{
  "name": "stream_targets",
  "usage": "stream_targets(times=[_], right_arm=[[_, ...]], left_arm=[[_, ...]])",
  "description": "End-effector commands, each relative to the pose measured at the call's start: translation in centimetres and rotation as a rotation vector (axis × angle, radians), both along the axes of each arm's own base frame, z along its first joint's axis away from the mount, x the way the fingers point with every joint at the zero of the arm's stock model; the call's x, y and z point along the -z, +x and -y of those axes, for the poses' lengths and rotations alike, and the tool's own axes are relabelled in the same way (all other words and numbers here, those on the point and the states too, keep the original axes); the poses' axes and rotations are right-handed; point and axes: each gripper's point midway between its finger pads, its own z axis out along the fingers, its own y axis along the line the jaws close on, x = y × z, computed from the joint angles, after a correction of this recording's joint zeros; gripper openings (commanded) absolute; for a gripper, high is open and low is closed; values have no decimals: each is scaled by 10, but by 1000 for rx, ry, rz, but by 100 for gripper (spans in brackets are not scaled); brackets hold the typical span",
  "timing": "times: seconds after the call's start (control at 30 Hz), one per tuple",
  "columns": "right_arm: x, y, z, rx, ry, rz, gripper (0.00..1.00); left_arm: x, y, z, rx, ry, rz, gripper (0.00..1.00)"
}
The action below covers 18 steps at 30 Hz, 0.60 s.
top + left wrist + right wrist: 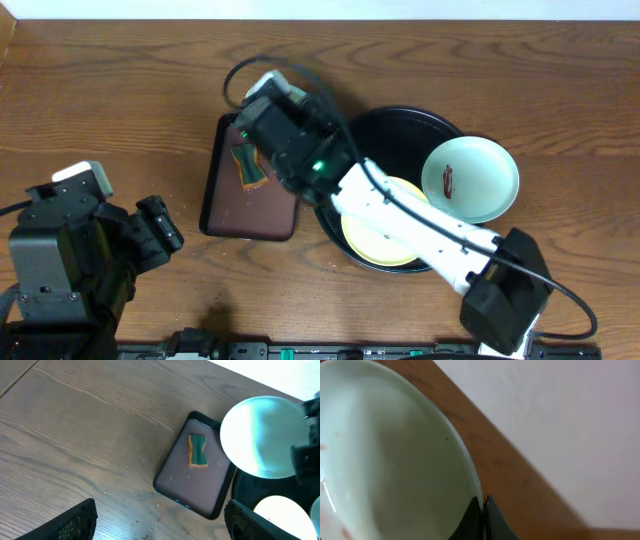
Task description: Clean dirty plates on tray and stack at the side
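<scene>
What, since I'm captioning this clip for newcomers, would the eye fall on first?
First, the right gripper pinching the rim of a pale mint plate, held up over where the two trays meet. Under it, a green-and-orange sponge lies on the brown tray. Beside that sits the round black tray, with a yellow plate in it and a second mint plate, smeared red-brown, overlapping its rim.

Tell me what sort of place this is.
Probably a robot lab's dishwashing test bench: a wood-grain table, small round glossy plates on a round glossy black tray, and a green-and-orange sponge on a rectangular dark brown tray.
</scene>
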Motion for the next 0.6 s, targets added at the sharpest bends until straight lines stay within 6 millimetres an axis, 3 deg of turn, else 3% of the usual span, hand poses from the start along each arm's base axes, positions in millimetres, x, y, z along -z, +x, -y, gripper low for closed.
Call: stream_targets(times=[0.0, 0.2, 0.37, 0.5, 0.57], right_arm=[[0, 6, -12, -22, 257, -95, 1], [1, 14, -2, 10, 284, -99, 1], [-2, 12, -7, -20, 255, -87, 1], [-32, 20, 2, -26, 4, 91, 1], [-42, 18, -6, -60, -49, 133, 1]], left_arm=[[1, 3, -3, -26, -4, -12, 82], [5, 8, -3, -27, -4, -32, 82], [8, 12, -3, -27, -4, -48, 82], [8, 12, -3, -26, -3, -51, 82], [8, 12, -3, -26, -3, -51, 82]])
